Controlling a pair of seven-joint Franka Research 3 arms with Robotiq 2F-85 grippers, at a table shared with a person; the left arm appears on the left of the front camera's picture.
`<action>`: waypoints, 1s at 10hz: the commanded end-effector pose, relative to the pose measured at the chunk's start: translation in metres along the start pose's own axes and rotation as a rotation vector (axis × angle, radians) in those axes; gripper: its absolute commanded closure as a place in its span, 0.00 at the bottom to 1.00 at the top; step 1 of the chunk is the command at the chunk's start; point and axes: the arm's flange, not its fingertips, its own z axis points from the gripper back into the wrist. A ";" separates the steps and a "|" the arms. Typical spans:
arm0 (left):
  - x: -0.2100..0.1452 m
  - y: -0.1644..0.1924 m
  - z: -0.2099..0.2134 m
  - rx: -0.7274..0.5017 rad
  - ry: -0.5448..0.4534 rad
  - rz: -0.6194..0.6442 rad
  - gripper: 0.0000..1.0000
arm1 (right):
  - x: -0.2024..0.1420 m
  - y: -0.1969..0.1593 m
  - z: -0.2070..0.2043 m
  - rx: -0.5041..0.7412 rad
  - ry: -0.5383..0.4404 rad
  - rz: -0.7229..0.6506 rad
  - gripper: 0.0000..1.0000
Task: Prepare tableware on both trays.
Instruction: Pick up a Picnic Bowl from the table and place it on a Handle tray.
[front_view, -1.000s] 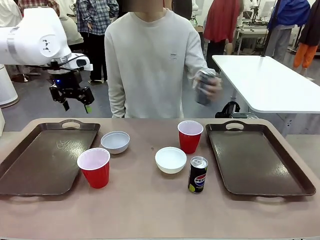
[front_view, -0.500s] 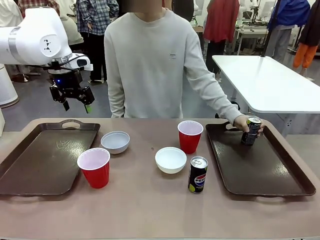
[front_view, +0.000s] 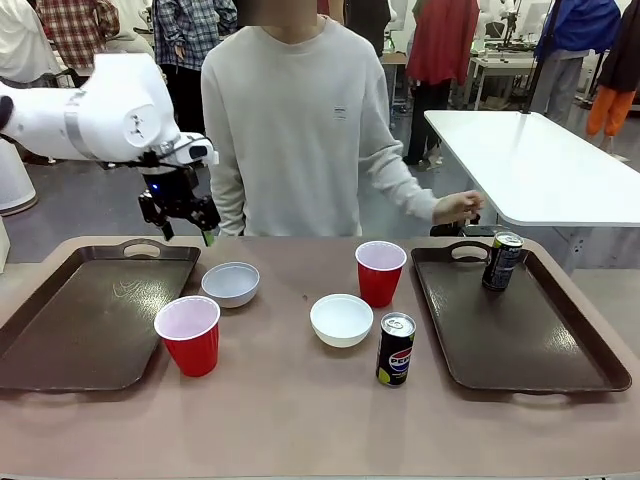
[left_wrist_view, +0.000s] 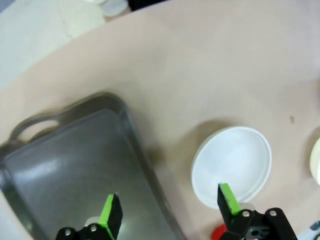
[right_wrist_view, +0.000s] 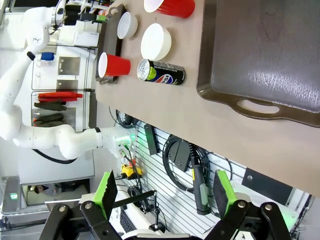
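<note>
Person's hand (front_view: 458, 207) has left a can (front_view: 502, 261) on the right tray (front_view: 520, 340); left gripper (front_view: 186, 232), fingers wide and empty, has swung toward the far-left bowl (front_view: 231, 283). Next, probably: descend, pinch its rim. Right gripper (right_wrist_view: 162, 192) fingers wide too.

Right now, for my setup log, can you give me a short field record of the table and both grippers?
Right tray: one dark can, upright, far end
Not on any tray: left red cup, right red cup, left bowl, middle bowl, Pepsi can
Left gripper: open, in the air over left tray rim and left bowl
Right gripper: open, holding nothing
Person's hand: raised, apart from the dark can
</note>
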 end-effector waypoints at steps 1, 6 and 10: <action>0.021 -0.006 -0.022 0.022 0.020 -0.002 0.00 | 0.001 0.001 0.000 0.025 -0.005 0.004 0.00; 0.022 -0.027 -0.066 0.001 0.162 -0.083 0.46 | 0.001 0.001 0.000 0.025 -0.005 0.004 0.00; 0.017 -0.033 -0.064 -0.047 0.194 -0.121 1.00 | 0.001 0.001 0.000 0.025 -0.005 0.004 0.00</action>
